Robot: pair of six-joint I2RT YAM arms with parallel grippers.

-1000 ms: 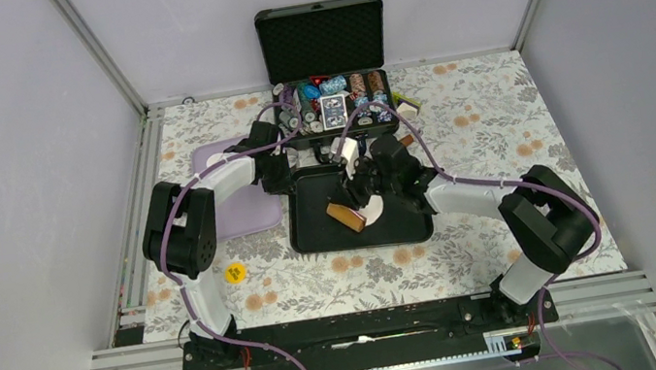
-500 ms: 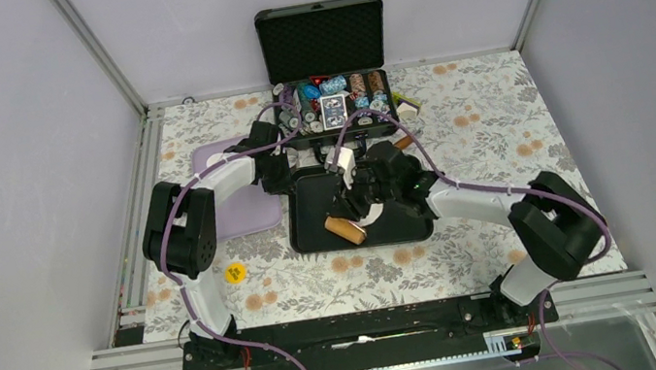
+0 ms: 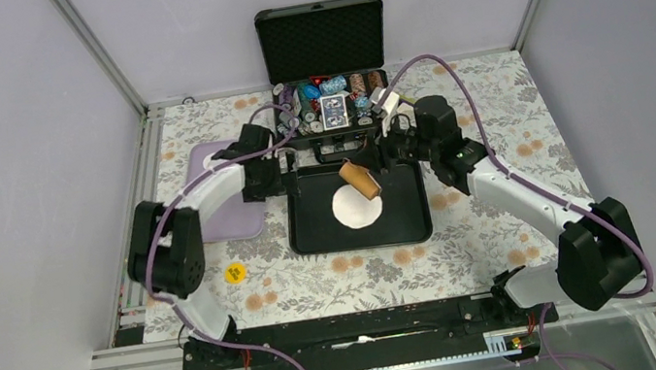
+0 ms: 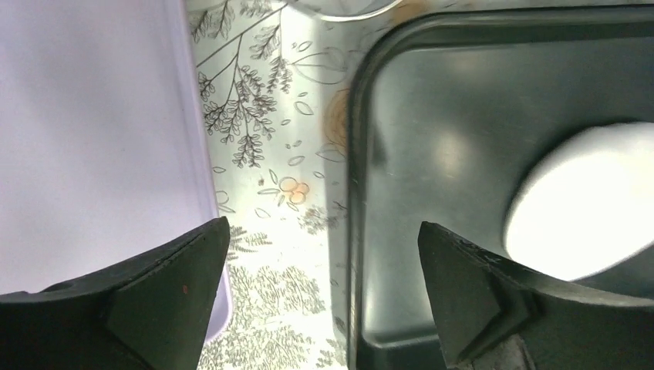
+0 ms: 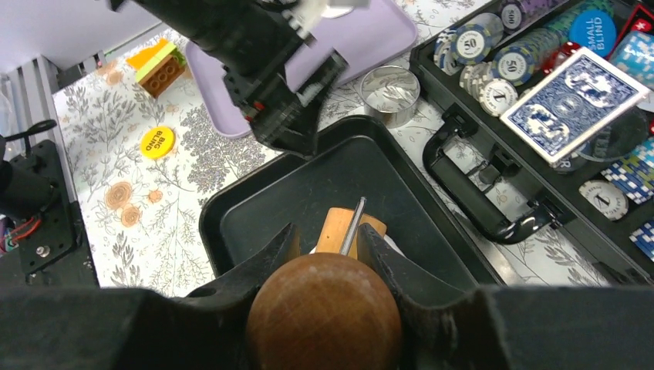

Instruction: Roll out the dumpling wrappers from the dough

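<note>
The dough (image 3: 358,206) lies as a flat round white pat in the black tray (image 3: 407,217). My right gripper (image 3: 378,160) is shut on the round handle (image 5: 324,312) of a wooden roller (image 3: 361,179). The roller is tilted above the dough's far edge. In the right wrist view its barrel (image 5: 338,230) sticks out between the fingers of the right gripper (image 5: 325,233). My left gripper (image 3: 288,172) stands open at the tray's left rim. In the left wrist view the left gripper (image 4: 324,254) straddles the rim with nothing between its fingers, and the dough (image 4: 586,200) lies to its right. The dumpling wrappers are hidden.
A purple board (image 3: 245,212) lies left of the tray. A steel ring cutter (image 5: 389,83) stands between the tray and the open poker chip case (image 3: 332,96). A yellow chip (image 3: 235,272) lies near the front left, a toy brick (image 5: 158,65) beyond it.
My left gripper has opened and drawn back left to the tray's rim. My right arm has lifted the roller off the dough and swung it toward the far right, so the pat lies bare.
</note>
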